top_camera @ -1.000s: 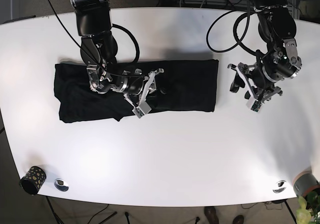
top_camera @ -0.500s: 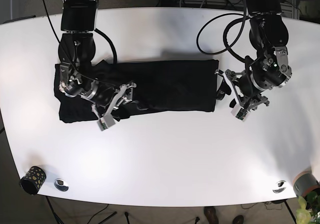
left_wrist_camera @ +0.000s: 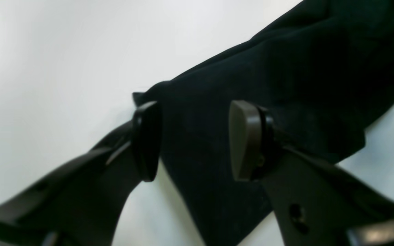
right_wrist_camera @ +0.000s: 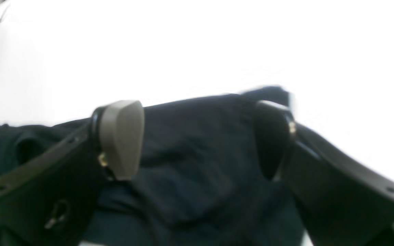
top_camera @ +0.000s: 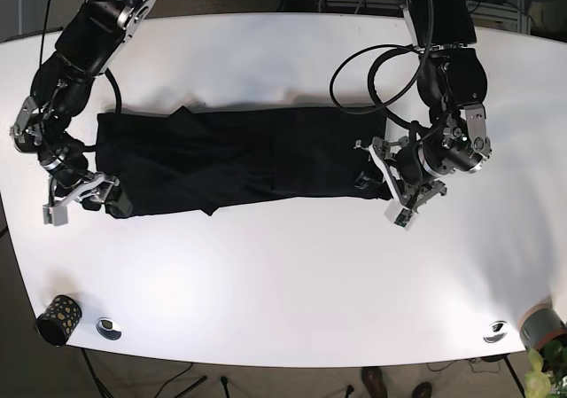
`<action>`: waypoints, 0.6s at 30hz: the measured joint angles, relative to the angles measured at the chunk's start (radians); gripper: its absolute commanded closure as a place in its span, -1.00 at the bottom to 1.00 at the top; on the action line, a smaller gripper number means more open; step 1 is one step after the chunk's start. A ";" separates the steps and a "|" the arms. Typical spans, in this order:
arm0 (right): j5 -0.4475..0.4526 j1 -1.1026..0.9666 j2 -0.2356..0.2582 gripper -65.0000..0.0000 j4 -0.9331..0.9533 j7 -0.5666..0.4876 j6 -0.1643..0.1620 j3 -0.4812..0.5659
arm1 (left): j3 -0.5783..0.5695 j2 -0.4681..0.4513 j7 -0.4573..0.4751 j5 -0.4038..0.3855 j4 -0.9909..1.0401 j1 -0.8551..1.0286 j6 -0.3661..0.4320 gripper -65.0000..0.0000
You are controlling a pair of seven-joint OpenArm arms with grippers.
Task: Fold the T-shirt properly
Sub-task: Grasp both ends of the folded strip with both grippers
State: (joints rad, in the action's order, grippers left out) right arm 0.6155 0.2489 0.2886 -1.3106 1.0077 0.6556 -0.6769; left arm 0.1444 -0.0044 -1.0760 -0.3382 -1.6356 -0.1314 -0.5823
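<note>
Currently the black T-shirt lies as a long band across the middle of the white table, and both arms are at its two short ends.

At the shirt's left end in the base view, the right gripper passes above the corner, its jaws apart and straddling the cloth edge (the right wrist view shows dark fabric between the two fingers, nothing pinched yet). That end is rumpled, with a small flap hanging below the band's lower edge.

At the shirt's right end, the left gripper is part open above the table, one pad just off the hem and the other over the fabric.

The right arm is moving away from the shirt while the left arm moves in over its right end. To make the next fold well, each lower finger should slide under every layer at the corner before closing, so no layer is left behind. Both arms should then lift together and level, keeping the band taut enough that the loose left flap does not drag or bunch.
</note>
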 measured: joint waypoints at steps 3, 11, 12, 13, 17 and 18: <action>-0.008 0.021 0.047 -0.48 0.109 0.000 -0.002 -0.060 | -0.064 -0.004 0.003 0.000 0.051 -0.001 0.000 0.09; -0.011 0.048 0.146 -0.48 0.373 -0.041 -0.002 -0.134 | -0.097 -0.003 0.068 -0.006 0.190 0.002 0.000 0.09; -0.011 0.048 0.151 -0.48 0.387 -0.052 -0.001 -0.134 | -0.097 -0.006 0.085 -0.005 0.206 0.001 0.000 0.09; -0.011 0.048 0.156 -0.48 0.401 -0.059 -0.001 -0.132 | -0.096 -0.008 0.105 -0.005 0.227 -0.001 0.000 0.09; -0.009 0.047 0.175 -0.48 0.429 -0.072 -0.001 -0.129 | -0.099 -0.040 0.150 -0.045 0.279 -0.005 -0.008 0.09; -0.008 0.042 0.178 -0.48 0.436 -0.081 -0.001 -0.130 | -0.099 -0.051 0.150 -0.048 0.282 -0.005 -0.010 0.09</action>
State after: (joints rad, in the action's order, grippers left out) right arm 0.6071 0.2913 0.4667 -0.8745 0.9268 0.6548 -0.8070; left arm 0.0456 -0.0555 -0.9260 -0.3862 -1.3540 -0.1364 -0.5922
